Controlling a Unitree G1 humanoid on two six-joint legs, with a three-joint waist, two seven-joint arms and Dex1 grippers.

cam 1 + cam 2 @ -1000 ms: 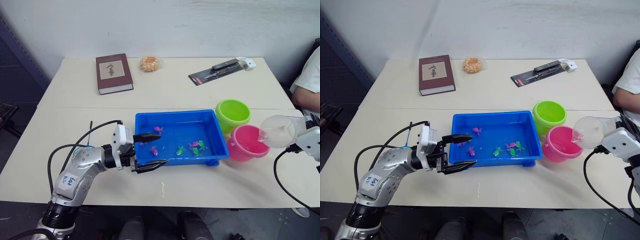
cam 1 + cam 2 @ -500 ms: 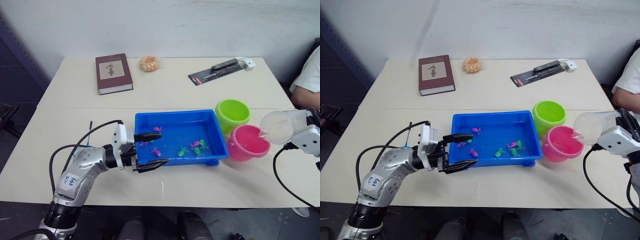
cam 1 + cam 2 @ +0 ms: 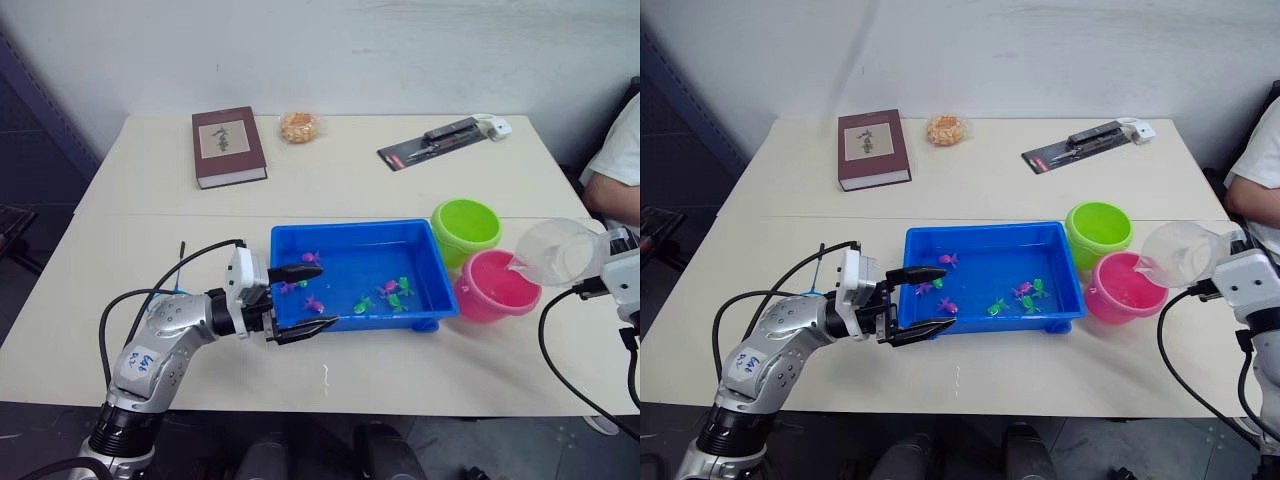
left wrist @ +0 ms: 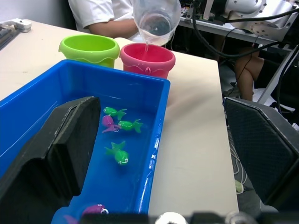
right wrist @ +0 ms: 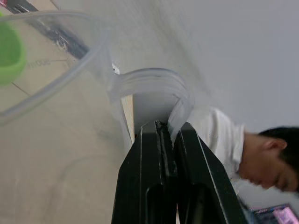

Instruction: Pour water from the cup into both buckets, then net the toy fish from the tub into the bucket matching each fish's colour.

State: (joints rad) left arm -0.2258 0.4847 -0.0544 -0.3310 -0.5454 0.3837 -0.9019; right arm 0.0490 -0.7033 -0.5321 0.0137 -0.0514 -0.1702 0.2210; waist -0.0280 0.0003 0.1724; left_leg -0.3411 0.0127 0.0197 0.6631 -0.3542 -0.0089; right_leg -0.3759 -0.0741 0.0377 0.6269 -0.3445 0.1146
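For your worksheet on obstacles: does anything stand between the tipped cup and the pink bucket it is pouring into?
Nothing visible does. The cup, held by the right claw, tilts over the pink bucket, and a thin stream falls straight in.

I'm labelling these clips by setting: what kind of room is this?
Probably an office or lab used for robot trials: plain cream tables against a bare wall, a book and a packaged tool lying about, a seated person alongside, and more robot gear on a desk behind.

Cream table point(image 3: 150, 210): book point(image 3: 227, 146), snack bag point(image 3: 299, 126), carded tool pack point(image 3: 445, 140), blue tub point(image 3: 360, 273), green bucket point(image 3: 466, 229), pink bucket point(image 3: 495, 285).
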